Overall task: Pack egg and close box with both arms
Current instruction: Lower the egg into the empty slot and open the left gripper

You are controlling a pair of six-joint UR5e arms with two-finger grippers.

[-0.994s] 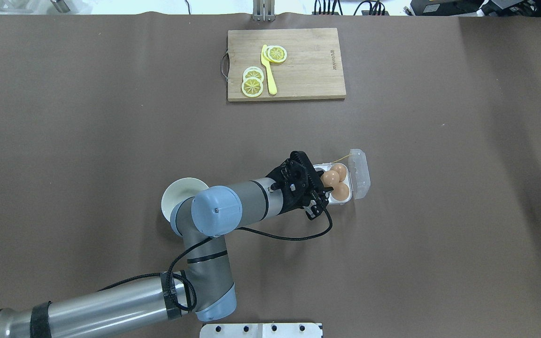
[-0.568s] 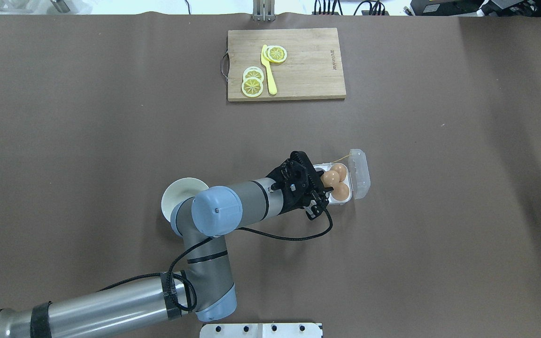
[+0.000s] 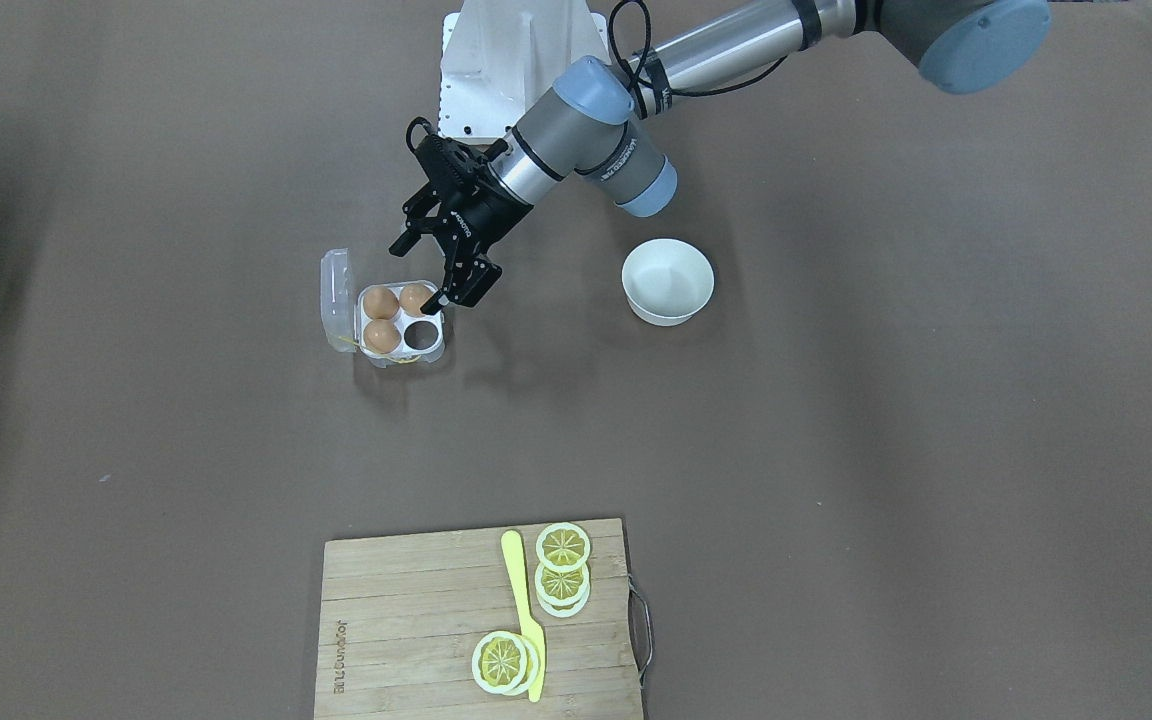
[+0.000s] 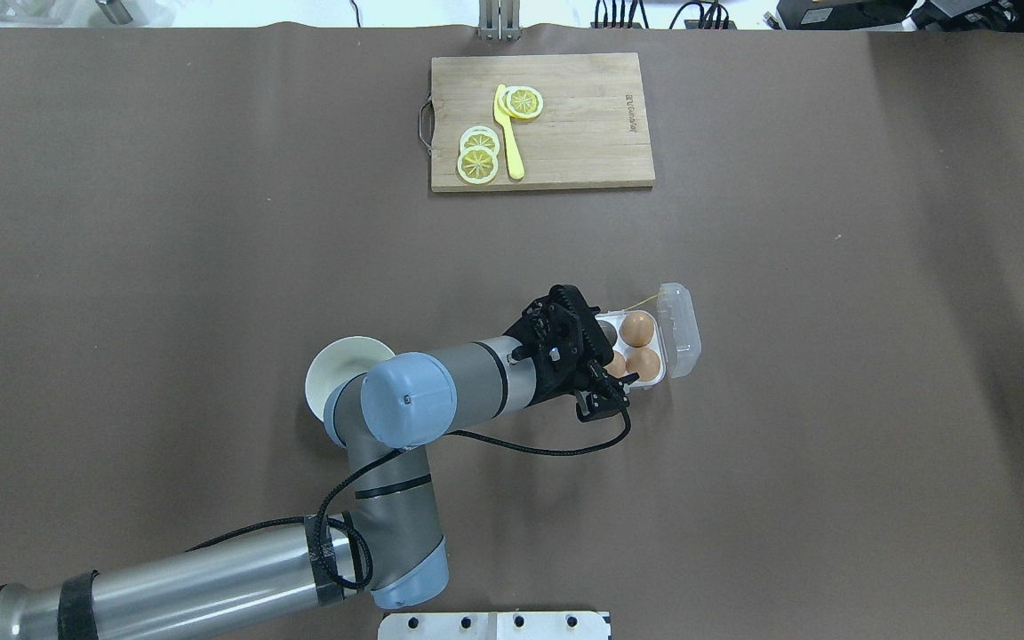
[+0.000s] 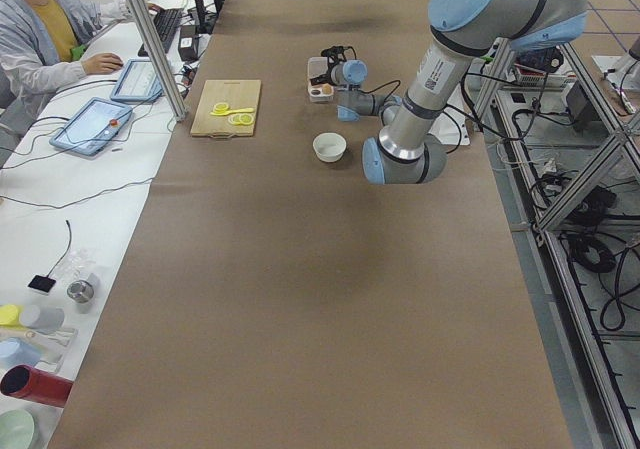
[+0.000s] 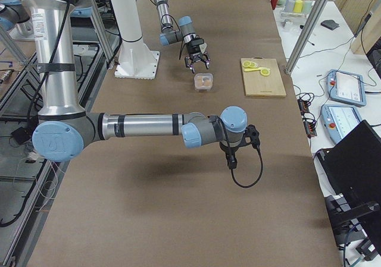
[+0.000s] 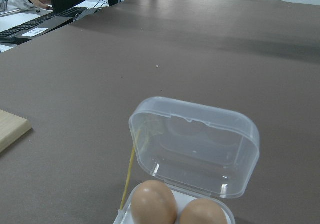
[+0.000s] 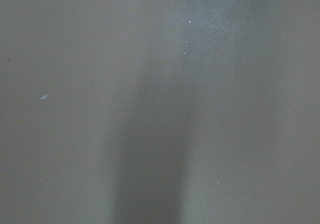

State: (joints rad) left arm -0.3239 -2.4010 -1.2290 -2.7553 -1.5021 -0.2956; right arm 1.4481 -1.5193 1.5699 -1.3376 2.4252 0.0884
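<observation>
On the robot's side of the table, roughly mid-length, the box sits with its clear lid flipped open and standing up on the side away from the left arm. The egg is down in one of the four cups, the one nearest the robot on the left arm's side, so it's in the box. The left gripper hangs right over it with the fingers spread wide. One tip is just beside the egg, and it's not squeezing anything. From overhead, the gripper's black body hides part of that egg.

Two other eggs fill the pair of cups next to the lid. The left wrist cam sees them at its bottom edge, plus a thin yellow strand running down beside the lid.

The right arm only shows up clearly in the right-side view. It's stretched out over bare table well apart from the box, and the right gripper points down. Can't tell from that view whether it's spread or clenched, and its wrist cam is just a grey blur.

A white bowl sits near the box on the left arm's side. Across the table there's a cutting board with lemon slices and a yellow knife on it.
</observation>
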